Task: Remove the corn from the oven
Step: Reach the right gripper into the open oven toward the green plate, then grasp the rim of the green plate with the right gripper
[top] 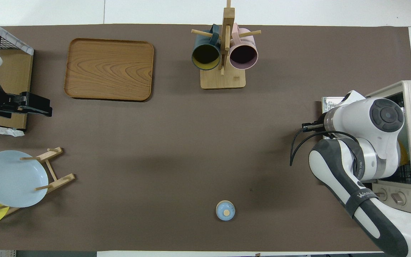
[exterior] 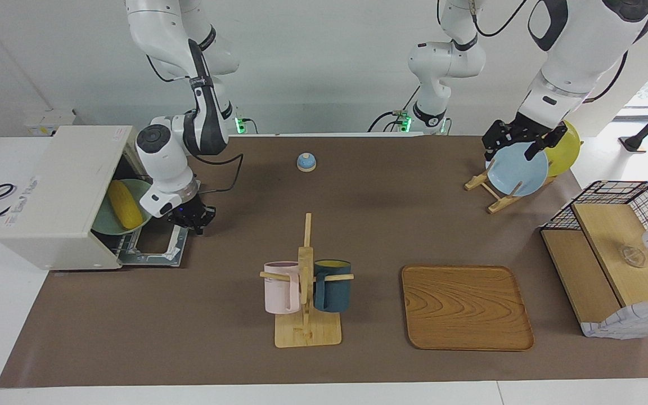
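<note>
The corn [exterior: 124, 203] lay on a green plate [exterior: 139, 191] inside the open oven [exterior: 59, 197]. The right gripper [exterior: 196, 216], jaws shut and empty, hung over the dropped door [exterior: 158, 247], presumably after opening it. The left gripper [exterior: 521, 140], jaws wide, waited high up near the blue plate [exterior: 518, 171].

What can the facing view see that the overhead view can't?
Only the facing view looks into the oven: the corn lies on a green plate inside, with the door down. It also shows the right gripper, shut, over that door. Only the overhead view shows the oven's knobs and looks down into the two mugs. Both show the wooden tray, the blue bell, the plate rack and the open left gripper.
</note>
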Motion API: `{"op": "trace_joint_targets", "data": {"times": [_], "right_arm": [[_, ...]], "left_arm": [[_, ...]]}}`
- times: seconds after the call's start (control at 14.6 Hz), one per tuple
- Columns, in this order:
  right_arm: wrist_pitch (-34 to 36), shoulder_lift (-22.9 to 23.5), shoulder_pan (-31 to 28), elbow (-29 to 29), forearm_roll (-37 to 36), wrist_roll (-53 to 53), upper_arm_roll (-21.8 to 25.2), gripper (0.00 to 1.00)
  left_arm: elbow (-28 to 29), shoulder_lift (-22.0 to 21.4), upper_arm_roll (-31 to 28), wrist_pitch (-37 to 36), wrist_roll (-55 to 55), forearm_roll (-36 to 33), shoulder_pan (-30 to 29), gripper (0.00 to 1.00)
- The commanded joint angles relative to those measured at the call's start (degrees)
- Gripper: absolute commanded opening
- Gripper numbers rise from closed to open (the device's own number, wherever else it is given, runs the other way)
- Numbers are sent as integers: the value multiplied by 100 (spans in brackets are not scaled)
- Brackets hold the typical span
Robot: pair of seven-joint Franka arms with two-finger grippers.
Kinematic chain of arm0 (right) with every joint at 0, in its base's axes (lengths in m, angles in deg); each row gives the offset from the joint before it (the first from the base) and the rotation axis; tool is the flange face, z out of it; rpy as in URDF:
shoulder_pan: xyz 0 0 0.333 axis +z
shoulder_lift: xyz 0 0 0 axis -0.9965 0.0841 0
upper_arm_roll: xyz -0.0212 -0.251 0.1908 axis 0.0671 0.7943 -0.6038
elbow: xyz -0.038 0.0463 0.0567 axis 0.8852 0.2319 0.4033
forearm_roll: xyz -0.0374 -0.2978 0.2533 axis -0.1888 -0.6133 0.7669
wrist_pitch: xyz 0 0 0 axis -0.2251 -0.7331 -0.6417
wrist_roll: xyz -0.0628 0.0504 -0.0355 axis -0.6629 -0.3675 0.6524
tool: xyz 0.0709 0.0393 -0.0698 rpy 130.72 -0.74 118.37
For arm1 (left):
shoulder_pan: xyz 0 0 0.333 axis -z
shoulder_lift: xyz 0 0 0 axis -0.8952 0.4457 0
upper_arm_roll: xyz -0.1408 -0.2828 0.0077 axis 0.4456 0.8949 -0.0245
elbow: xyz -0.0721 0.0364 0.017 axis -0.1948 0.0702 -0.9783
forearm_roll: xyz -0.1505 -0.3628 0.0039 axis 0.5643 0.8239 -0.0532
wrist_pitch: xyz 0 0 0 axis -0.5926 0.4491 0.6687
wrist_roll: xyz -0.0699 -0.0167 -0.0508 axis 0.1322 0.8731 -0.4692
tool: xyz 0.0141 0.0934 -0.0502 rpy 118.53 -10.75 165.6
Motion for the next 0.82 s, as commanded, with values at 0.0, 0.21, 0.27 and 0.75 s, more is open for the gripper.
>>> {"op": "trace_joint_targets", "data": {"times": [0.0, 0.21, 0.27, 0.75], "right_arm": [[1057, -122, 24, 666, 75, -32, 82, 0], [1745, -447, -187, 756, 14, -41, 126, 45], [1938, -492, -327, 756, -56, -41, 126, 47], [1957, -685, -882, 326, -285, 363, 117, 44]], "left_arm": [[-42, -38, 38, -133, 1, -119, -50, 100], [-42, -38, 38, -133, 1, -119, -50, 100], [-42, -38, 38, -125, 1, -119, -50, 100], [-42, -30, 38, -90, 10, -119, -50, 100]]}}
